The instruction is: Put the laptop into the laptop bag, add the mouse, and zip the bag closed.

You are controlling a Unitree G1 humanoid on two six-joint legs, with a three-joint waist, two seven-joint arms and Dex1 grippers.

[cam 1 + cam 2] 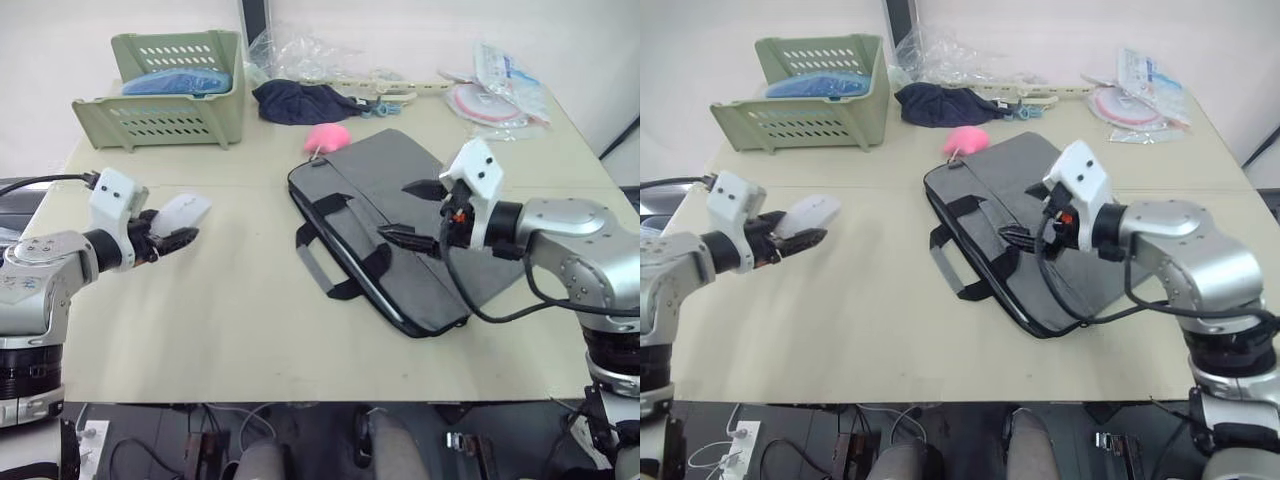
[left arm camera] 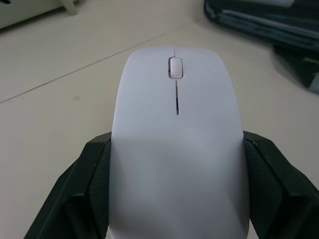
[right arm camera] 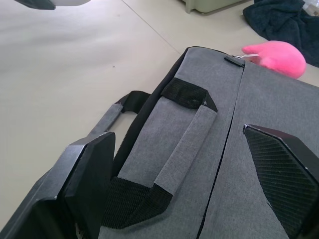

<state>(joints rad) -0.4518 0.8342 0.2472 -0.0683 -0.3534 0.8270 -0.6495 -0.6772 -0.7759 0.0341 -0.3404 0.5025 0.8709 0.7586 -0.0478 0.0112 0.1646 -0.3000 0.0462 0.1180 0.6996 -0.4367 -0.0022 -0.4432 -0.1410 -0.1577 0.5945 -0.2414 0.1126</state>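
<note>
The white mouse [image 1: 182,212] is clamped between the black fingers of my left gripper [image 1: 178,228], held above the left part of the table; the left wrist view shows the mouse [image 2: 177,139] with its scroll wheel pointing away. The grey laptop bag [image 1: 370,175] lies flat in the middle-right, its black-trimmed handles [image 3: 184,144] toward the table's centre. My right gripper [image 1: 412,212] hovers open just over the bag by the handles, one finger [image 3: 92,169] on each side of the upper handle. The laptop is hidden.
A green plastic basket [image 1: 170,85] holding something blue stands at the back left. A dark navy cloth [image 1: 300,102] and a pink fluffy blob [image 1: 328,137] lie just behind the bag. Plastic packets [image 1: 495,90] sit at the back right. Bare tabletop [image 1: 230,320] lies between the grippers.
</note>
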